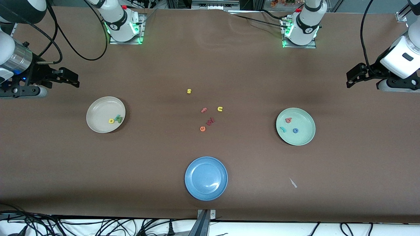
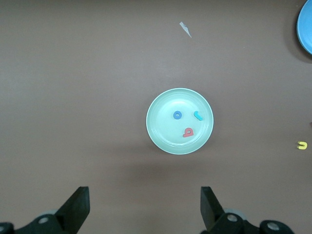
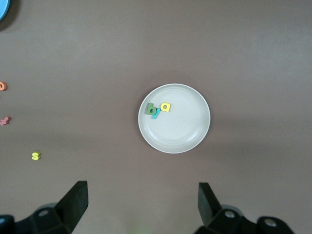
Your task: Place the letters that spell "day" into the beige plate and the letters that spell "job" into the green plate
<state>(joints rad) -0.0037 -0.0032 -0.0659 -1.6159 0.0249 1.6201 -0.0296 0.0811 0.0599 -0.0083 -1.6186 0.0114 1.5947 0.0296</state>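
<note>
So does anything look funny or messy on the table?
Only a small pale scrap lying on the bare table, nearer the front camera than the green plate; it looks like litter. The three letters in the beige plate are bunched together, overlapping.

Count of items on the table: three plates, eleven foam letters, one scrap.

Plates: one beige plate (image 1: 105, 114), one green plate (image 1: 295, 126), one blue plate (image 1: 206, 178). Letters: three in the beige plate (image 1: 115, 119), three in the green plate (image 1: 289, 126), five loose letters (image 1: 207, 113) on the table between those two plates. One small pale scrap (image 1: 293, 183) lies near the green plate.
</note>
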